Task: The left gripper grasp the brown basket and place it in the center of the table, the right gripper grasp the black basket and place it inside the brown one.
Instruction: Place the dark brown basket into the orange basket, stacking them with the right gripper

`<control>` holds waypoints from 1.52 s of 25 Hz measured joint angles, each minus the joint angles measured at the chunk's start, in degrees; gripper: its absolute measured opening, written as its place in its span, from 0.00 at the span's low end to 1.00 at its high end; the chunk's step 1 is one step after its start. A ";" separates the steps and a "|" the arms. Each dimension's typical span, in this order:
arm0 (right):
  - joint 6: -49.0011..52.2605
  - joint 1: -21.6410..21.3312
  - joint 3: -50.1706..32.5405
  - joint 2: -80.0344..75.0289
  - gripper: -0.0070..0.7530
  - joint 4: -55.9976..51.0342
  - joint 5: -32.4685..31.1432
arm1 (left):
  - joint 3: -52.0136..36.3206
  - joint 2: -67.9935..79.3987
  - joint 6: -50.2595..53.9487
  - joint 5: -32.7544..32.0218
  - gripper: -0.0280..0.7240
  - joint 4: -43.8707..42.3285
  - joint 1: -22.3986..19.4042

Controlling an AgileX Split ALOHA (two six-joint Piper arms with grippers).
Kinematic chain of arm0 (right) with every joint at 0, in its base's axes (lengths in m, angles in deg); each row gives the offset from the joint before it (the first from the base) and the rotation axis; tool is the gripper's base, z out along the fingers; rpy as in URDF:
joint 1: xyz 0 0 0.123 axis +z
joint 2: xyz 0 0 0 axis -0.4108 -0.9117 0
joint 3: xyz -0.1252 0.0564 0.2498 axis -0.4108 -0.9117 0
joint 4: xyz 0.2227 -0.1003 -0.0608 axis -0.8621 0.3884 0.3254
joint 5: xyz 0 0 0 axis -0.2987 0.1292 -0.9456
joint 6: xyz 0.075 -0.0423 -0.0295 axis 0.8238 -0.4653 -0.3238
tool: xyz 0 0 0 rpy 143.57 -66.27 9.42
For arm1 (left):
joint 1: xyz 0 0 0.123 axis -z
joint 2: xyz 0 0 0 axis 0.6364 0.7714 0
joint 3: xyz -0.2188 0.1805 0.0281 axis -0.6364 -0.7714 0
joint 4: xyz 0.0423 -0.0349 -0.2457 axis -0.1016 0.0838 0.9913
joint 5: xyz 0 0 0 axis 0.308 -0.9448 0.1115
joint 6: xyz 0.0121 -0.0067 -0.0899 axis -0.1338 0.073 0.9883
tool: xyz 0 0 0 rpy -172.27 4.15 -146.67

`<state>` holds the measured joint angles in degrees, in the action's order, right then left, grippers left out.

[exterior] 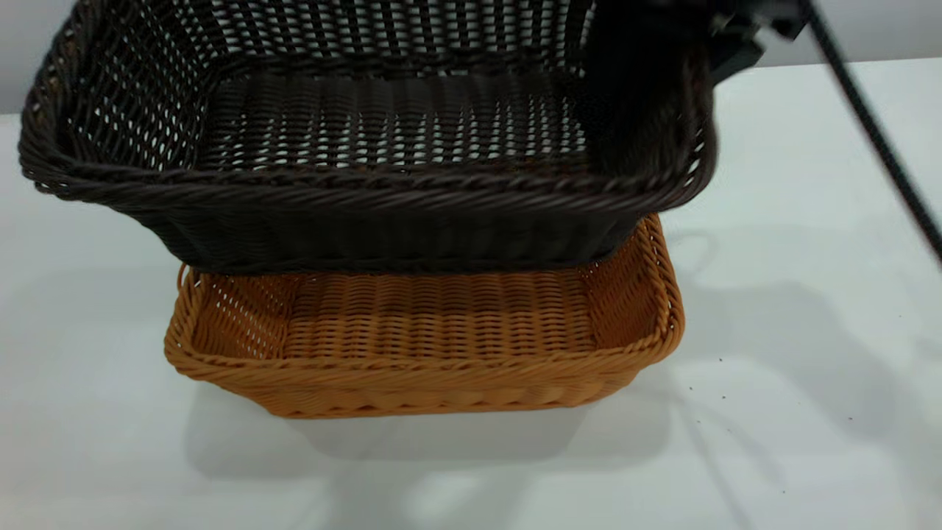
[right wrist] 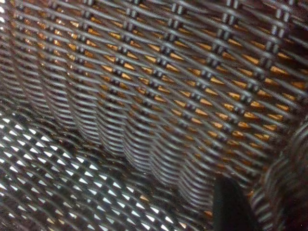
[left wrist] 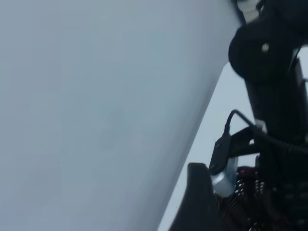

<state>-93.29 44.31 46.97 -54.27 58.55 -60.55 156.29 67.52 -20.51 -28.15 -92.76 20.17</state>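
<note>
The black basket (exterior: 383, 125) hangs in the air, tilted, just above and behind the brown basket (exterior: 441, 324), which rests on the white table (exterior: 809, 294). My right gripper (exterior: 710, 51) is shut on the black basket's right rim at the top right. In the right wrist view one black finger (right wrist: 231, 207) lies inside the dark weave (right wrist: 120, 120), and orange wicker (right wrist: 231, 103) shows through it. My left gripper (left wrist: 226, 211) is out of the exterior view; its one visible finger (left wrist: 197, 202) holds nothing, with the black basket (left wrist: 245, 202) farther off.
A black braided cable (exterior: 876, 140) slants down from the right arm across the table's right side. The right arm (left wrist: 274, 96) shows in the left wrist view. Tiny dark specks (exterior: 721, 361) lie right of the brown basket.
</note>
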 joint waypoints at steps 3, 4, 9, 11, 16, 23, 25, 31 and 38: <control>-0.13 0.00 0.00 -2.24 0.39 -0.55 -0.18 | -0.05 0.00 0.55 0.00 0.68 0.00 0.00; -0.26 0.00 0.00 -2.94 0.39 -0.49 -0.18 | -0.05 0.00 0.55 0.00 0.68 0.00 0.00; -1.19 0.00 0.00 -5.57 0.39 -1.50 -0.24 | -0.05 0.00 0.43 0.05 0.68 0.00 0.00; -1.46 0.00 0.00 -6.26 0.39 -1.56 -0.24 | -0.05 0.00 0.40 0.05 0.68 0.00 0.00; -1.50 0.00 0.00 -6.66 0.39 -1.74 0.00 | -0.05 0.00 0.29 0.05 0.68 0.00 0.00; -1.64 0.00 0.00 -7.60 0.39 -1.28 0.25 | -0.05 0.00 0.06 0.05 0.68 -0.10 0.00; -1.68 0.00 0.00 -8.31 0.39 -1.17 0.25 | -0.05 0.00 0.06 0.05 0.68 -0.12 0.00; -1.94 0.00 0.00 -9.94 0.39 -0.90 0.57 | -0.05 0.00 0.06 -0.14 0.68 -0.12 0.00; -2.97 0.00 0.00 -9.97 0.39 0.23 1.38 | -0.05 0.00 0.06 -0.14 0.68 -0.12 0.00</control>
<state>-96.26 44.31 46.97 -64.25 58.78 -59.17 156.23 67.52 -20.45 -28.30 -92.88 20.17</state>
